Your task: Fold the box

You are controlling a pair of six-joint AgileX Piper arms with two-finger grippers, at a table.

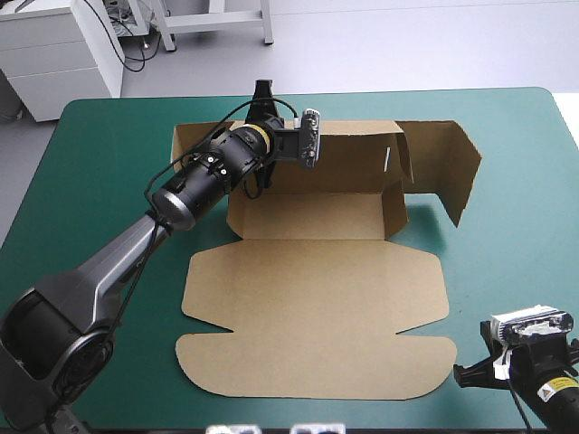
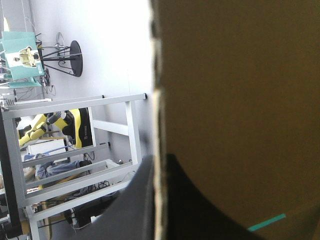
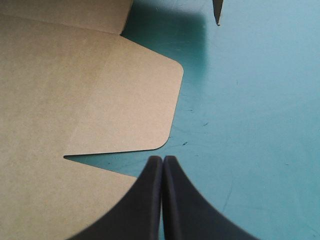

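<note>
Two end effectors, split roles. Right end effector (image 3: 162,159), fingers pressed together and empty, sits at 5 o'clock on the worktop (image 1: 507,271), off the box (image 1: 308,307) lying mid-worktop, likely so as not to obstruct. Left end effector (image 2: 160,160), at 12 o'clock, pinches the raised rear wall (image 1: 353,158), probably to steady it for tucking.

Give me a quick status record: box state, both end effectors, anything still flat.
box: partly folded, base flat
far wall: raised
right flap: raised, off the far right corner
lid: flat on the table
left end effector: shut on the box, at the far wall's left part
right end effector: shut, empty, by the lid's right edge
</note>
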